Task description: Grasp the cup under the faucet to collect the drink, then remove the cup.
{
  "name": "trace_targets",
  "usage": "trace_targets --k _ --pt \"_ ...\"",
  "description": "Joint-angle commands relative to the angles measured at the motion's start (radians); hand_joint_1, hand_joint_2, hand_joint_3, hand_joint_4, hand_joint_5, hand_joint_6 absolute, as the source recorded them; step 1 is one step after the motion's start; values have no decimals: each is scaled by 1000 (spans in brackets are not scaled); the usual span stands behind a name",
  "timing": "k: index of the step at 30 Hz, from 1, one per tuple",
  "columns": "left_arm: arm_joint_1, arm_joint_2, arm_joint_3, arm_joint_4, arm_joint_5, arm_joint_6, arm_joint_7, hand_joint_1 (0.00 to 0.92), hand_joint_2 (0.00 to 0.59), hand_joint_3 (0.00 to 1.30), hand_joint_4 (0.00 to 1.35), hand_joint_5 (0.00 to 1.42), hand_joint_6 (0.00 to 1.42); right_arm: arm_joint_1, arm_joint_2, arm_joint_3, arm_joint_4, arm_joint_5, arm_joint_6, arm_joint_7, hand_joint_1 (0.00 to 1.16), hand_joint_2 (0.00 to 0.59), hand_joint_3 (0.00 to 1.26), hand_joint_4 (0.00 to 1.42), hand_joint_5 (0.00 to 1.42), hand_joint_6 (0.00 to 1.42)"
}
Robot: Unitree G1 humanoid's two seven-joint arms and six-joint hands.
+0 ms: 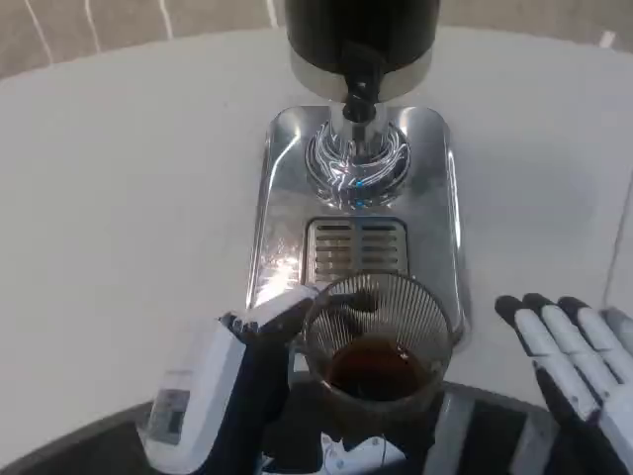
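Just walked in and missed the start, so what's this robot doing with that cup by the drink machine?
The left robot hand holds a clear ribbed cup with dark drink in its bottom. The cup is at the near edge of the dispenser's shiny metal base, in front of the drip grate and not under the faucet. So the drink appears collected and the cup is being taken away. The right robot hand waits open at the table's right side, holding nothing.

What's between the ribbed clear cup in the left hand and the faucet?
In the head view, the slotted drain grille on the shiny steel tray lies between the ribbed clear cup and the black faucet.
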Motion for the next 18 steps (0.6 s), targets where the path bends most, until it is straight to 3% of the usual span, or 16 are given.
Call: trace_targets --k 1,7,18 --pt "14 -8 1 -38 -11 -40 -2 615 75 1261 1111 1424 1424 77 15 -32 6 25 -53 -61 464 431 0 0 0 0" --pt "24 -14 3 -40 -8 -44 -3 614 75 1261 1111 1424 1424 117 27 -39 36 16 -98 -106 466 434 0 0 0 0" --pt "7 -14 18 -33 -19 -38 -14 614 76 1261 1111 1424 1424 54 30 -27 32 8 -83 -51 467 441 0 0 0 0"
